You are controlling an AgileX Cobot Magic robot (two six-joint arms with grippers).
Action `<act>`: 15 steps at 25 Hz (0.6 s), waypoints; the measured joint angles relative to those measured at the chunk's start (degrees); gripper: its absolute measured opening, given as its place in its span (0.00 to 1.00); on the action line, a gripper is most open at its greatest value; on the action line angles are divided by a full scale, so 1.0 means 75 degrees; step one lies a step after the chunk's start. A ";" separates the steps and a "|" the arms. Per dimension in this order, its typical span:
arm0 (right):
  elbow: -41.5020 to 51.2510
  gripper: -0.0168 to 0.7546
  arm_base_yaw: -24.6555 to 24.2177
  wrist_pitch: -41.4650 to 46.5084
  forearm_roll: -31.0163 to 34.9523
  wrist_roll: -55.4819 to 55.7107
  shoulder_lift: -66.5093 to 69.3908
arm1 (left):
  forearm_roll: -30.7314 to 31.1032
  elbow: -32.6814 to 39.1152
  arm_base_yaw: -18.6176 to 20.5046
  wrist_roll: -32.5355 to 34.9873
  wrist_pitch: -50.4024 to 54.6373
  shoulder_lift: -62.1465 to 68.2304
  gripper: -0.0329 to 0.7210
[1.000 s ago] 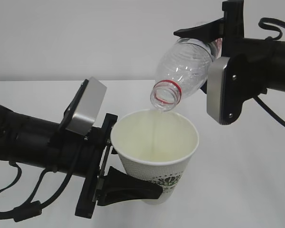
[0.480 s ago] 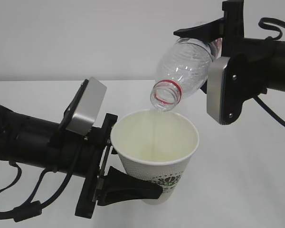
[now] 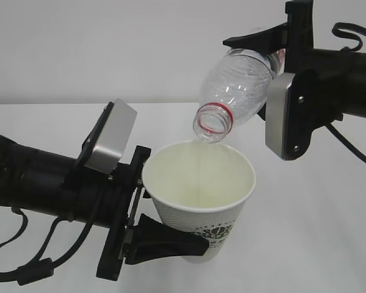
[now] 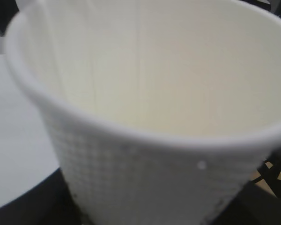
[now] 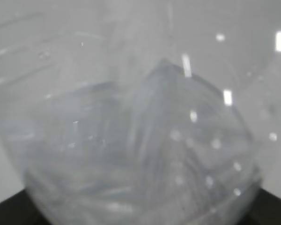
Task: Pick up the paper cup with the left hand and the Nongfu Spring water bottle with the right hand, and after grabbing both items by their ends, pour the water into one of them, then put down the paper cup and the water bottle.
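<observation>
**Bottle tipping over cup, mid-pour**

The right hand (image 3: 274,46) is clamping the Nongfu Spring water bottle (image 3: 235,91) by its base, neck tilting down just above the paper cup (image 3: 201,204). That cup, thin and crushable, is being gripped low by the left hand (image 3: 161,235). Only the exterior view is showing the faint water (image 3: 199,168) stream; both wrist views are blurring into close-ups.

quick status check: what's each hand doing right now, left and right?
Left hand: closed on the paper cup, held upright.
Right hand: closed on the water bottle, tipped mouth-down over the cup.
</observation>
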 joint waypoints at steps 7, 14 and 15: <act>0.0000 0.66 0.0000 0.0000 0.0013 0.0000 0.0000 | 0.0000 0.0000 0.0000 0.0000 0.0000 0.0000 0.70; 0.0000 0.66 0.0000 0.0000 0.0013 0.0000 0.0000 | 0.0000 0.0000 0.0000 0.0000 0.0000 0.0000 0.70; 0.0000 0.66 0.0000 0.0000 0.0013 0.0000 0.0000 | 0.0000 0.0000 0.0000 0.0000 0.0000 0.0000 0.70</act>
